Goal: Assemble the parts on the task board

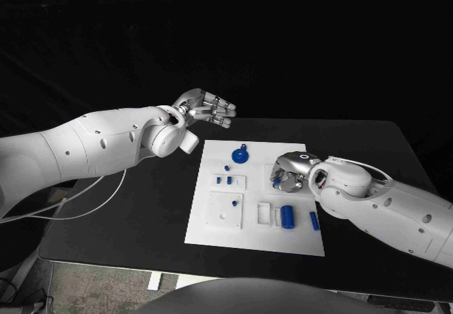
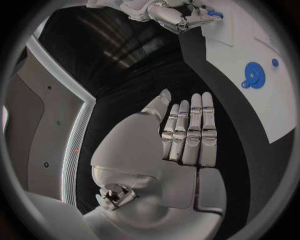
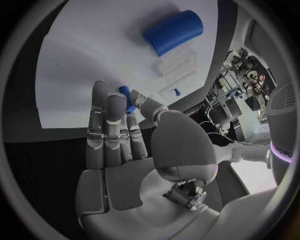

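The white task board (image 1: 254,226) lies mid-table. On it sit a blue round disc (image 1: 241,155), several small blue pegs (image 1: 224,178), a blue cylinder (image 1: 287,214) and a blue pin (image 1: 313,220). My right hand (image 1: 289,173) is low over the board's right side, and its thumb and a finger pinch a small blue peg (image 3: 127,96). That peg's tip (image 2: 214,13) also shows at the right hand's fingertips in the left wrist view. The cylinder (image 3: 172,32) lies nearer me than the fingers. My left hand (image 1: 204,108) hovers off the board's far left corner, fingers extended, holding nothing.
A raised white square block (image 1: 226,209) with a small blue dot and a white slotted holder (image 1: 263,210) stand on the board's near half. Bare black table (image 1: 123,216) surrounds the board. White cables hang off the table's left edge (image 1: 66,203).
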You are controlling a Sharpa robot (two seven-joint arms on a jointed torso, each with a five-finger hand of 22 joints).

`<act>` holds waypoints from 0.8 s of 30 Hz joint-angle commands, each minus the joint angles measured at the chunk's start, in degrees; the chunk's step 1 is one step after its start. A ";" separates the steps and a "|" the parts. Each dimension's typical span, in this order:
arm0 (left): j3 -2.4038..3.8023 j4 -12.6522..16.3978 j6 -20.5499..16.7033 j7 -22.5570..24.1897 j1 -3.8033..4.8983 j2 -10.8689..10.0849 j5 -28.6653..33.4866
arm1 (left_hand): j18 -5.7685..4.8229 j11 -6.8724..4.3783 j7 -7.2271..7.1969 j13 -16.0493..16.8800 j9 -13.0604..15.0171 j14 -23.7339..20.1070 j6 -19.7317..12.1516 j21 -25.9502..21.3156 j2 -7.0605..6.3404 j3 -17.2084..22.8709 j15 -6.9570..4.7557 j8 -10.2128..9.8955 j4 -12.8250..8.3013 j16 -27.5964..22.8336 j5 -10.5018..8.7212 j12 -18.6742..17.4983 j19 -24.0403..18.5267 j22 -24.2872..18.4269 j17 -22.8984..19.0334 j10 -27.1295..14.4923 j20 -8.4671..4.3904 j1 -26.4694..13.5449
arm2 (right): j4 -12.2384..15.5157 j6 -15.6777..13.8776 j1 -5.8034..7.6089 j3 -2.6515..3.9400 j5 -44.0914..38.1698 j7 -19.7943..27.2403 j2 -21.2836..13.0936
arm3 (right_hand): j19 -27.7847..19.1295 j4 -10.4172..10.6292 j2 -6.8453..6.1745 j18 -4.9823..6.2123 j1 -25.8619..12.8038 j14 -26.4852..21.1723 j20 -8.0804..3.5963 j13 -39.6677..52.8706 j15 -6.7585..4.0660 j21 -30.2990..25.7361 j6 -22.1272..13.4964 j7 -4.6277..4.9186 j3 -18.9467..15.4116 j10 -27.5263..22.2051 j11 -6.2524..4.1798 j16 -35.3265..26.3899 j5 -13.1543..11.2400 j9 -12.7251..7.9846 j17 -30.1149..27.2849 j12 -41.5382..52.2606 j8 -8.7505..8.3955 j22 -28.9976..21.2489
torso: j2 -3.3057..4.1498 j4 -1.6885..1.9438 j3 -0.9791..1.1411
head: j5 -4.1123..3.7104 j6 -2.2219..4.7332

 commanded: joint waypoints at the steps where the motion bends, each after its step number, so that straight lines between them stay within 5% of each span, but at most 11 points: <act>1: 0.04 0.02 0.93 0.40 0.04 0.10 0.31 | -0.66 0.03 0.04 -0.07 -0.04 0.26 0.18 0.15 0.21 0.20 -0.07 -0.04 0.21 -0.15 0.20 -0.04 -0.32 0.05 -0.07 0.26 0.00 0.12 | 0.21 -3.36 -0.08 -0.01 -1.94 -0.91 -0.02 | 0.05 0.01 0.65 0.21 0.48 0.09 -0.57 0.10 -0.52 0.18 1.16 -0.51 0.73 1.39 -0.76 0.26 -0.17 0.44 0.11 0.33 0.30 0.24 | -0.01 -0.01 -0.02 | 0.02 -0.03; 8: 0.04 -0.07 0.98 0.42 0.04 0.11 0.31 | -0.65 0.03 0.04 -0.07 -0.04 0.26 0.18 0.16 0.22 0.22 -0.07 -0.03 0.22 -0.14 0.20 -0.04 -0.33 0.06 -0.07 0.26 -0.01 0.14 | 0.75 -5.00 -0.09 0.09 -2.54 -1.25 -0.67 | 0.12 0.26 0.18 -0.06 0.49 0.19 -0.87 0.10 -0.67 0.11 1.65 -0.65 1.70 1.89 -0.90 0.08 -0.21 0.39 0.32 0.32 0.25 1.01 | -0.03 0.02 -0.01 | 0.14 -0.05; 12: 0.04 -0.18 0.99 0.43 0.03 0.13 0.31 | -0.64 0.04 0.04 -0.07 -0.04 0.26 0.17 0.21 0.24 0.30 -0.07 -0.03 0.26 -0.13 0.21 -0.03 -0.37 0.09 -0.06 0.25 -0.01 0.22 | 1.72 -4.97 -0.09 0.98 -1.56 -1.07 -1.33 | 0.12 0.27 0.10 -0.06 0.50 0.19 -0.89 0.10 -0.69 0.07 1.79 -0.69 1.76 1.98 -0.93 0.06 -0.22 0.40 0.38 0.32 0.26 1.19 | -0.03 0.04 -0.02 | 0.18 -0.02; 17: 0.04 -0.31 0.93 0.41 0.03 0.13 0.31 | -0.64 0.04 0.04 -0.07 -0.04 0.26 0.17 0.21 0.24 0.30 -0.07 -0.03 0.26 -0.13 0.21 -0.03 -0.37 0.09 -0.06 0.25 -0.01 0.22 | 4.80 -4.70 -0.09 4.28 0.90 -1.09 -2.47 | 0.11 0.35 0.03 -0.09 0.40 0.19 -0.90 0.10 -0.71 -0.05 1.89 -0.72 1.83 2.12 -0.97 0.00 -0.03 0.40 0.42 0.31 0.23 1.37 | -0.02 -0.04 0.02 | 0.46 0.03; 21: 0.04 -0.28 0.83 0.41 0.03 0.11 0.31 | -0.64 0.04 0.04 -0.07 -0.04 0.26 0.17 0.21 0.24 0.30 -0.07 -0.03 0.26 -0.13 0.21 -0.03 -0.37 0.09 -0.06 0.25 -0.01 0.22 | 7.10 -4.55 -0.09 6.07 2.16 -1.02 -3.02 | 0.17 0.36 0.07 -0.11 0.34 0.23 -0.90 0.10 -0.72 -0.14 1.93 -0.74 1.75 2.13 -0.98 -0.05 0.24 0.40 0.43 0.31 0.24 1.47 | -0.06 -0.11 -0.09 | 0.57 -0.19; 24: 0.04 -0.25 0.74 0.40 0.04 0.11 0.31 | -0.64 0.04 0.04 -0.07 -0.04 0.26 0.17 0.21 0.24 0.30 -0.07 -0.03 0.26 -0.13 0.21 -0.03 -0.37 0.09 -0.06 0.25 -0.01 0.22 | 8.39 -4.26 -0.09 6.71 2.84 -0.86 -2.88 | 0.22 0.29 0.11 -0.11 0.35 0.24 -0.91 0.10 -0.73 -0.18 2.01 -0.76 1.68 2.17 -0.99 -0.06 0.30 0.40 0.45 0.31 0.25 1.54 | -0.02 -0.09 -0.03 | 0.57 -0.13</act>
